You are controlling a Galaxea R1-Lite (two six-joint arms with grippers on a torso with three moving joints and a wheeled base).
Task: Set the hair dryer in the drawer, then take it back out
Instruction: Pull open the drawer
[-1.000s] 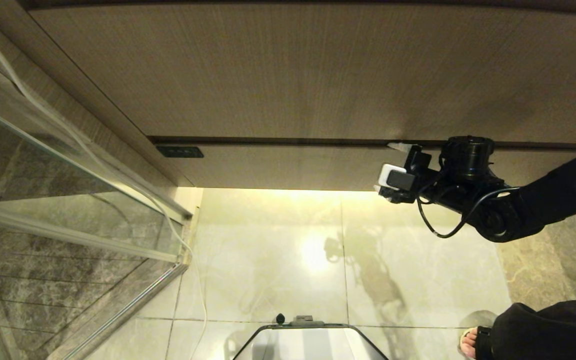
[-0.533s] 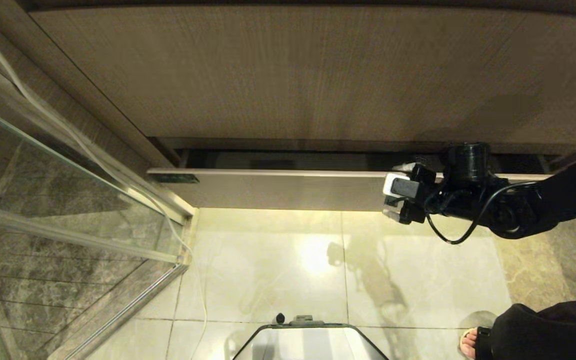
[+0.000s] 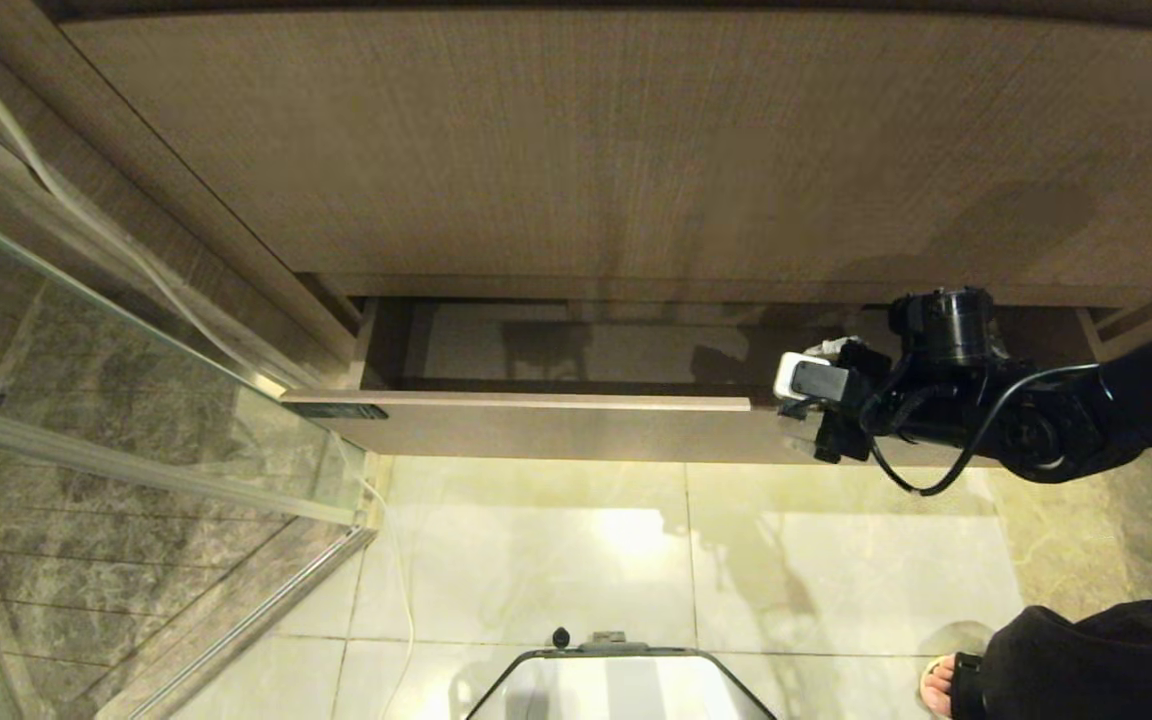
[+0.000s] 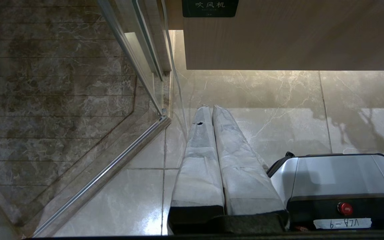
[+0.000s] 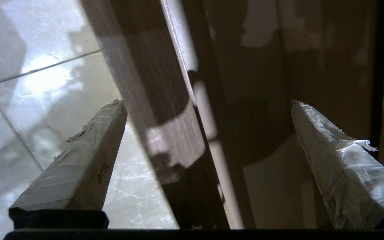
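drawer (image 3: 556, 425): pulled partly out from under the vanity, its pale floor showing; a second ago it was flush and closed, half a second ago only a dark slit showed.
right end effector (image 5: 208, 120): fingers spread wide, straddling the drawer's front panel, one finger (image 5: 78, 160) outside over the floor tiles (image 3: 536, 570), the other inside; it grips nothing.
hair dryer: not seen in any view.
left end effector (image 4: 212, 115): fingers pressed together, parked high above the floor, empty.
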